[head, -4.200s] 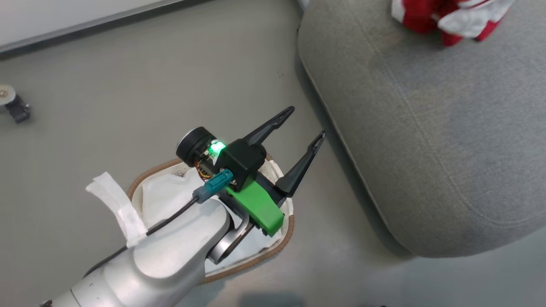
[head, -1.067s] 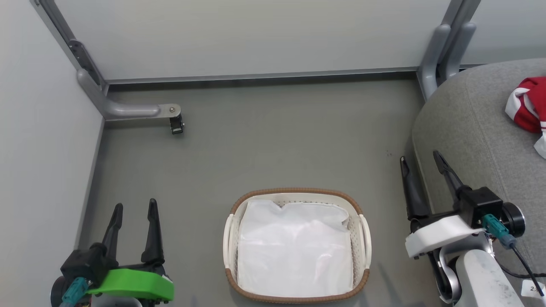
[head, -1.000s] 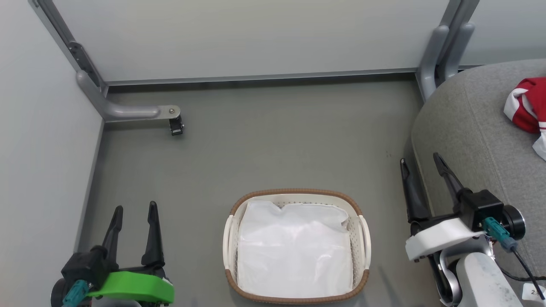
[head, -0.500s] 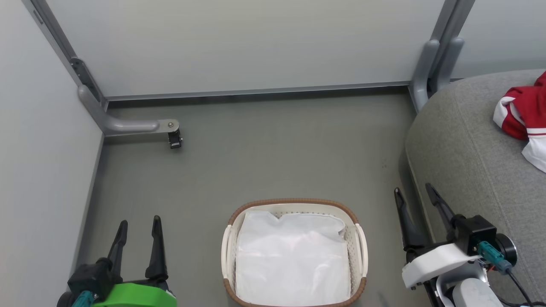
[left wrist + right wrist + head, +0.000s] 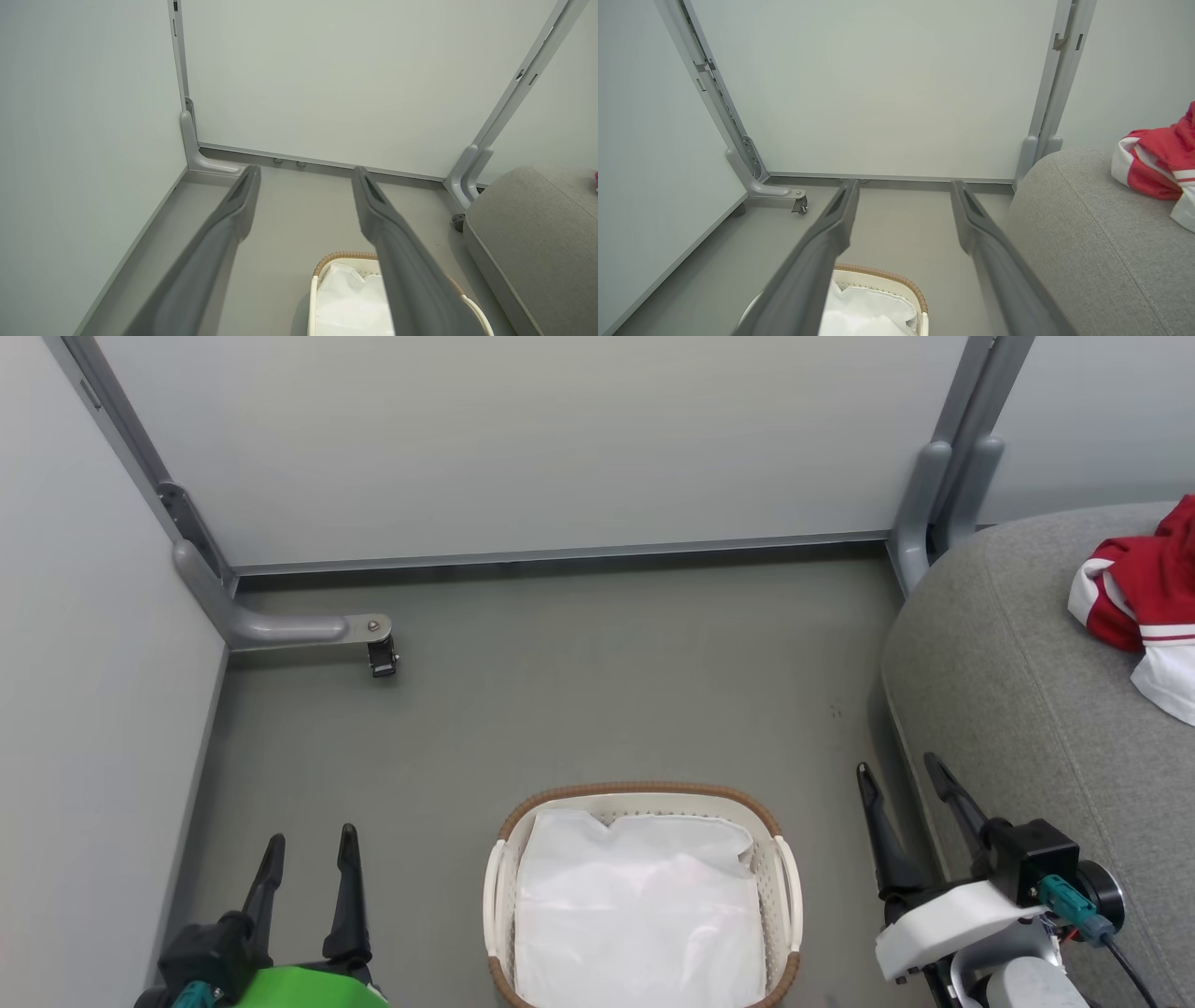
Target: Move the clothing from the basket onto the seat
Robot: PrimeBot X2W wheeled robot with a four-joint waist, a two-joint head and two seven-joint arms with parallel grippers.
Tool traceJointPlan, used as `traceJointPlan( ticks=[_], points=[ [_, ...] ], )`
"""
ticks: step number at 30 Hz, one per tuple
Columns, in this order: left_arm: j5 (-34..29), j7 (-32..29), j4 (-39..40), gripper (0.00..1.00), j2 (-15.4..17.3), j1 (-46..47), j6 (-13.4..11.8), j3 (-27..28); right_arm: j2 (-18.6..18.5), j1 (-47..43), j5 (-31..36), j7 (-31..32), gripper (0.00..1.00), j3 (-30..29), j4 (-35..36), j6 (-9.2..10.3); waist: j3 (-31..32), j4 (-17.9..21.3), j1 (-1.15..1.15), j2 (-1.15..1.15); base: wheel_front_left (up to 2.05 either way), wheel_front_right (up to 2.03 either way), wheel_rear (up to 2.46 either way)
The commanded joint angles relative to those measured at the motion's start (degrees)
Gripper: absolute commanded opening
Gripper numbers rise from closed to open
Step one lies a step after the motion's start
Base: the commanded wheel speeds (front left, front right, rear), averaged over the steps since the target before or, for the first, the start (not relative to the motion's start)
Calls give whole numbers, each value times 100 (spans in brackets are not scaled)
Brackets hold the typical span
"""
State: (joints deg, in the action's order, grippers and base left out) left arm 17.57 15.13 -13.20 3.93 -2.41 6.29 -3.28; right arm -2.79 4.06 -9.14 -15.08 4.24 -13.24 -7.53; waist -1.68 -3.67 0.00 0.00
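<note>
Clothing [image 5: 1134,607] is lying toward the seat's [image 5: 1008,709] right edge, while the basket [image 5: 644,791] on the floor [image 5: 579,691] is holding a white liner [image 5: 635,915]. Both pairs of jaws are standing apart, gripping nothing. You're likely finishing: be checking under that liner for leftovers.

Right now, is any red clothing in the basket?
No, the basket shows just a white sheet; the red clothing lies on the seat.

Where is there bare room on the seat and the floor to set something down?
The seat is bare grey fabric across its near, left part; the clothing crowds its far right edge. Bare floor runs from the basket up to the wall panel, bordered on the left by the frame foot.
</note>
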Motion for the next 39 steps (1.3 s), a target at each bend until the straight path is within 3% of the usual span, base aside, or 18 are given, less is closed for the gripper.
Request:
traceJointPlan(
  ticks=[1,10,11,15,39],
  points=[
    [-34,2,-13,100,-25,-59,19,36,-21,-80,-51,-13,100,-2,-10,8,-2,-2,0,0,0,0,0],
    [-90,2,-54,100,-38,13,58,28,-21,-27,-51,-13,100,-10,-43,8,-24,-11,0,0,0,0,0],
    [-48,-1,-49,0,-33,3,32,6,2,-1,-19,0,0,2,-36,0,-24,-11,0,0,0,0,0],
    [-6,-14,-235,0,-56,1,30,-25,28,-56,-63,10,0,11,-199,0,-23,-9,0,0,0,0,0],
    [2224,-656,-183,0,-68,282,60,281,-56,36,-2606,579,0,-226,-147,1,9,62,0,0,0,0,0]
  ],
)
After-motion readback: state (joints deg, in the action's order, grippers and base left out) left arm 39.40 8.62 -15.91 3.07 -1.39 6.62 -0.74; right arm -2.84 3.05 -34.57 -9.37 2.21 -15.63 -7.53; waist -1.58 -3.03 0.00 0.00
